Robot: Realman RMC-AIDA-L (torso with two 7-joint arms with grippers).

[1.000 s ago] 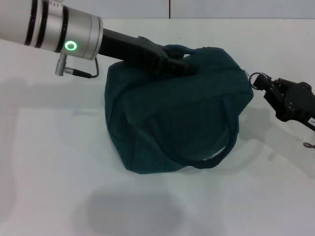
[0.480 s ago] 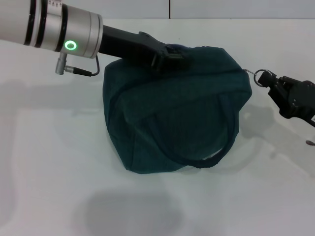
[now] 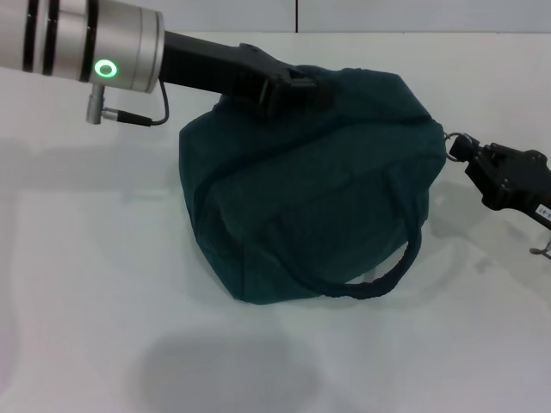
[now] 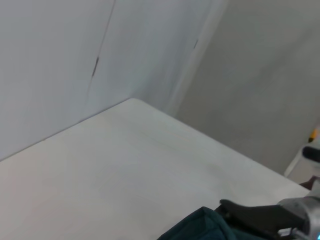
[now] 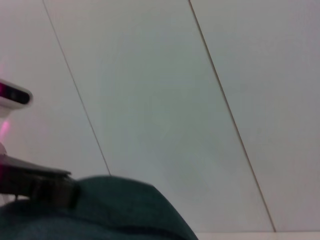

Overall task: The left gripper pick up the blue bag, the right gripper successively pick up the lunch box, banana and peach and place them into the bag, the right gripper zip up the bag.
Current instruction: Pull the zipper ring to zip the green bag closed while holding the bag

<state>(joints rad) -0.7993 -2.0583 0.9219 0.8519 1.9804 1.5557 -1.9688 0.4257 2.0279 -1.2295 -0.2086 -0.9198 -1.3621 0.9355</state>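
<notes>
The blue bag (image 3: 310,198) sits bulging on the white table (image 3: 86,284), its top closed and one loop handle (image 3: 392,267) hanging down the front. My left gripper (image 3: 308,89) lies across the bag's top rear edge, shut on the fabric there. At the bag's right end my right gripper (image 3: 463,151) is shut on the metal ring zipper pull (image 3: 452,139). A corner of the bag (image 4: 200,227) shows in the left wrist view, and its top (image 5: 125,210) in the right wrist view. The lunch box, banana and peach are out of view.
The left arm's silver wrist with its green ring light (image 3: 105,69) reaches in above the table's back left. A pale wall (image 3: 387,13) runs behind the table's far edge.
The left arm has drawn back to the left along the bag's top. The right gripper has shifted slightly down and right with the zipper ring, and the bag's right end has bulged out.
</notes>
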